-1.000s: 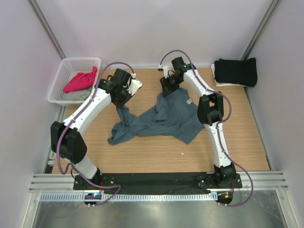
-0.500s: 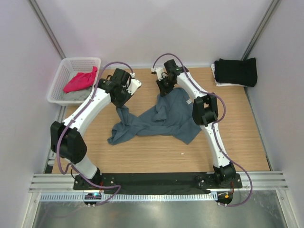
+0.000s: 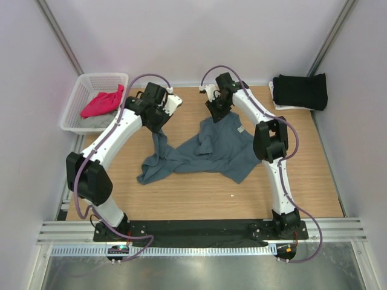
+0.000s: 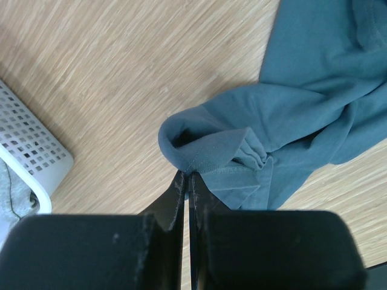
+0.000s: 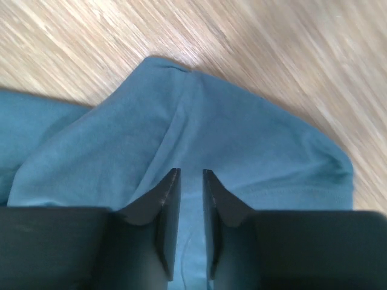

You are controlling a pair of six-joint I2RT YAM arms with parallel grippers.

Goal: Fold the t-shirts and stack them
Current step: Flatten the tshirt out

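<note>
Top external shows you the slate blue-grey t-shirt (image 3: 208, 151) crumpled mid-table, left gripper (image 4: 186, 176) clamped on its hem, right gripper (image 5: 191, 174) partly open over its far edge. The black t-shirt (image 3: 300, 90) lies folded at the far right corner; the basket (image 3: 103, 76) holding the magenta-pink t-shirt (image 3: 101, 103) sits by the far left corner.

blue-grey shirt (image 3: 208, 151): crumpled, centre | black shirt (image 3: 300, 90): folded, far right | pink shirt (image 3: 101, 103) atop grey shirt (image 3: 97, 122), in basket (image 3: 104, 76)

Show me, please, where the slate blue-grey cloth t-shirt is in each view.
Top external: the slate blue-grey cloth t-shirt lies crumpled at mid-table.
Left wrist: t-shirt from centre to upper right, hem in the jaws.
Right wrist: t-shirt fills the middle.
Shared landmark: wood-grain tabletop.
</note>
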